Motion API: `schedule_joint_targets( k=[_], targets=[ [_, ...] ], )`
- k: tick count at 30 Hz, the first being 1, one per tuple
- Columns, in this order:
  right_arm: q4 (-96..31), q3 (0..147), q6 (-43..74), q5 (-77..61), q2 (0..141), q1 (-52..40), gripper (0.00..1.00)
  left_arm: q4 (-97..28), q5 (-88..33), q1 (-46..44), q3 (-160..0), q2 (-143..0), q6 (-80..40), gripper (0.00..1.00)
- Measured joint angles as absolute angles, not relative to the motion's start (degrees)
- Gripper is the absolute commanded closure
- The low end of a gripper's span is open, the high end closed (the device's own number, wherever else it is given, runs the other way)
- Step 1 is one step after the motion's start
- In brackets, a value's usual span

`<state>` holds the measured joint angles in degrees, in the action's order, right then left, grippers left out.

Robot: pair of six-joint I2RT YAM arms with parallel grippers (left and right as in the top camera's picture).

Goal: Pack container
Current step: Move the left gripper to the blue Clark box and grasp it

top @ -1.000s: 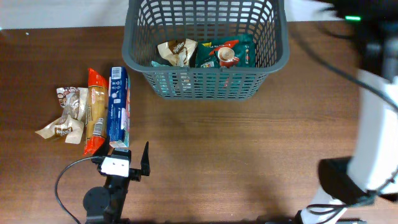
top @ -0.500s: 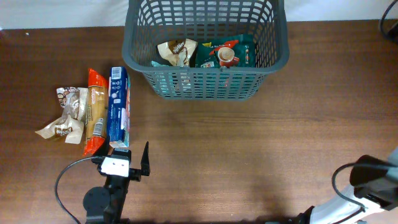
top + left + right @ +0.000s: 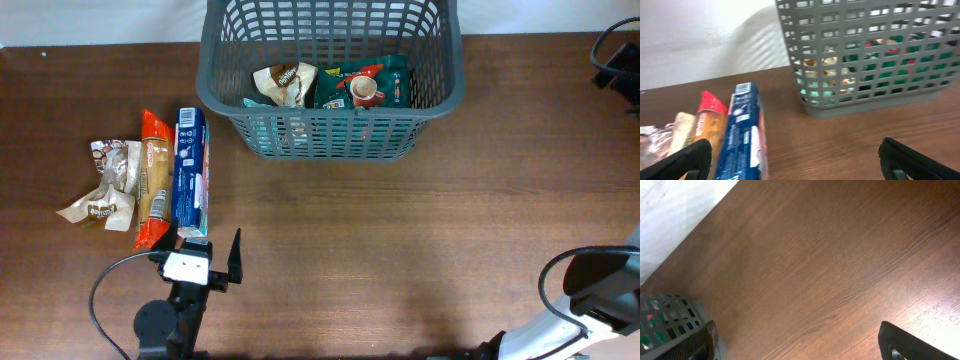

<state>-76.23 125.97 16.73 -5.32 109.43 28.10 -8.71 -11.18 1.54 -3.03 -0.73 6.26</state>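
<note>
The dark grey lattice basket (image 3: 330, 132) stands at the back middle of the table. It holds a beige snack packet (image 3: 285, 83) and a green packet (image 3: 368, 85). To its left on the table lie a blue packet (image 3: 190, 172), an orange packet (image 3: 153, 180) and a crumpled beige packet (image 3: 108, 182). My left gripper (image 3: 207, 250) is open and empty, just in front of the blue packet (image 3: 742, 135). In its wrist view the gripper (image 3: 797, 165) faces the basket (image 3: 865, 55). My right gripper (image 3: 800, 347) is open and empty over bare table. A basket corner (image 3: 670, 322) shows at its left.
The right arm's base and cable (image 3: 590, 295) sit at the table's front right corner. A dark part of that arm (image 3: 618, 60) shows at the back right edge. A white wall (image 3: 705, 35) lies behind the table.
The right arm has swung away from over the table's right side; now only its base and a dark part at the right edge show. The left arm and the packets have not moved.
</note>
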Motion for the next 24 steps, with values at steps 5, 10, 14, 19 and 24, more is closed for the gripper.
schedule_joint_targets(
  k=[5,10,14,19,24],
  targets=[
    [-76.29,125.97,16.73,-5.48,109.43,28.1,0.01,-9.26,-18.35,1.54,-3.49,-0.73,-1.15,0.01],
    [-76.31,125.97,16.71,-5.48,109.43,28.1,0.01,-8.91,-32.42,1.54,-5.65,-0.73,-10.66,0.01],
    [-76.31,125.97,16.73,-5.48,109.43,28.1,0.01,-8.56,-46.83,1.54,-6.44,-0.73,-13.85,0.01],
    [-76.29,125.97,16.71,-5.48,109.43,28.1,0.01,-9.23,-61.52,1.5,-6.44,-0.73,-16.73,0.01],
    [-76.31,125.97,16.73,-5.48,109.43,28.1,0.01,-9.87,-59.75,1.5,-6.55,-0.73,-24.08,0.01]
  ],
)
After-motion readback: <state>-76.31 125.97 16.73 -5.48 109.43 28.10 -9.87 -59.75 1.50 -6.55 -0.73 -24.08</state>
